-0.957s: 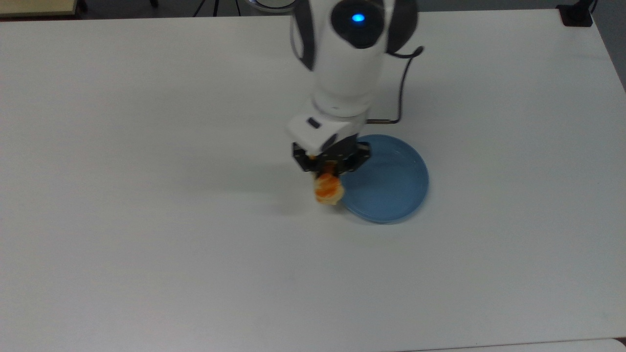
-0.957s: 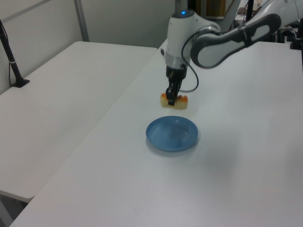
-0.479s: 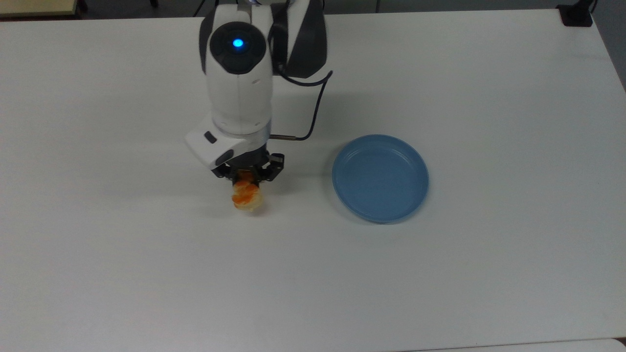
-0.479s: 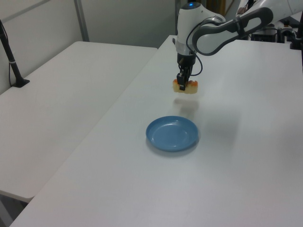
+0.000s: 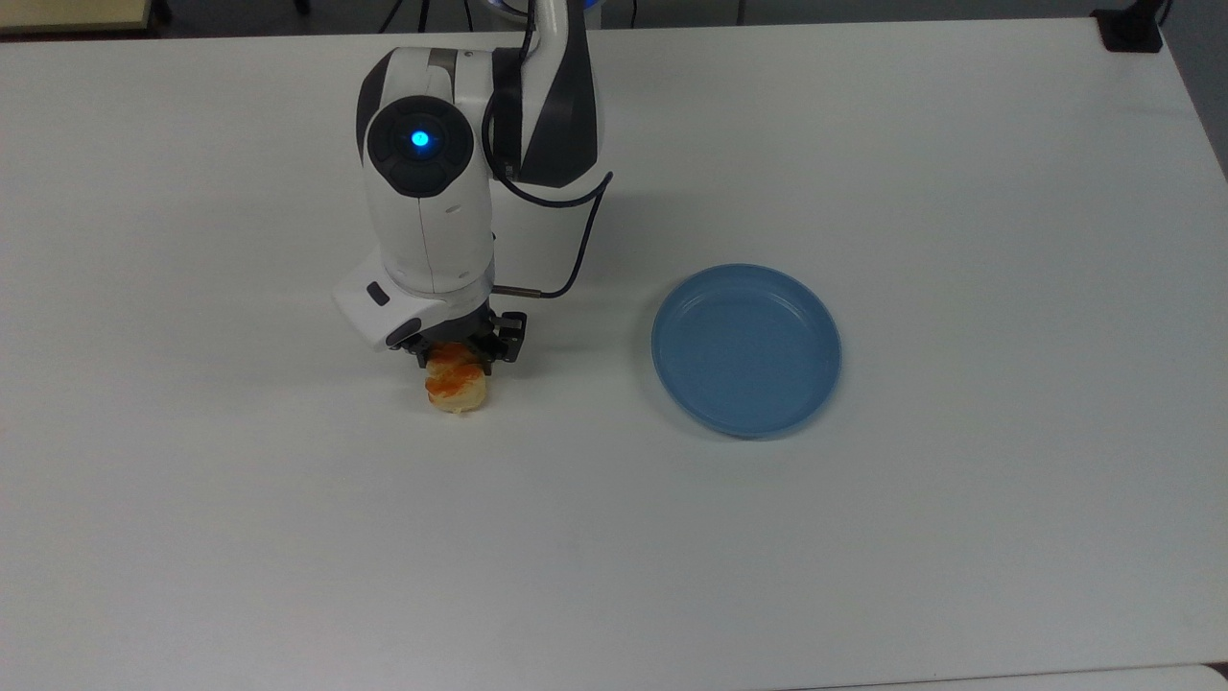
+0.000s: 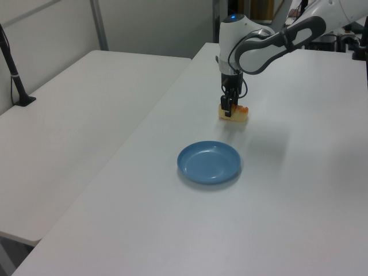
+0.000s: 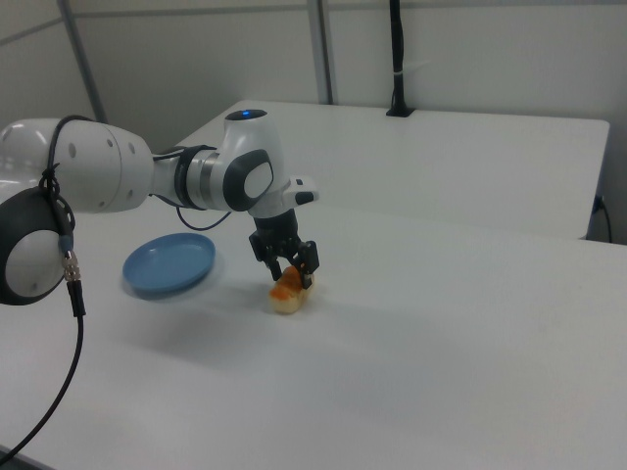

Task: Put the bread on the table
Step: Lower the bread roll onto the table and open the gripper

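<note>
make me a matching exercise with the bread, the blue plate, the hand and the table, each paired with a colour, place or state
Things:
1. bread
2. blue plate
3. hand
4. table

Descriptions:
A. plain white, carries everything
B. round, with nothing in it
C. pale tan with orange patches, down at the tabletop
D. black fingers opening around the bun from above

Pairs: 1-C, 2-B, 3-D, 4-A

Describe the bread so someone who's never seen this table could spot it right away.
On the big white table, find the round blue plate; the white robot arm reaches down on the top view's left of it. Under its gripper sits the bread, a small pale-tan bun with orange glazed patches, the only food there.
</note>
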Action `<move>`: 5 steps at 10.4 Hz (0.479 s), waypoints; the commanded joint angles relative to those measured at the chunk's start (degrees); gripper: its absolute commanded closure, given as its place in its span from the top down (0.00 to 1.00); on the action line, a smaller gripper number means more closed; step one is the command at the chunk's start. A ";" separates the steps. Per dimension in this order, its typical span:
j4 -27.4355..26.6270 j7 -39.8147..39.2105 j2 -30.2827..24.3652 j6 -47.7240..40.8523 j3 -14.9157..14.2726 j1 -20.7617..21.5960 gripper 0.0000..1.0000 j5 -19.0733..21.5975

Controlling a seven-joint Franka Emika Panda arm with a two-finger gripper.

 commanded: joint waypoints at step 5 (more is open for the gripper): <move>0.86 0.05 -13.42 -11.63 0.44 1.59 1.00 -0.44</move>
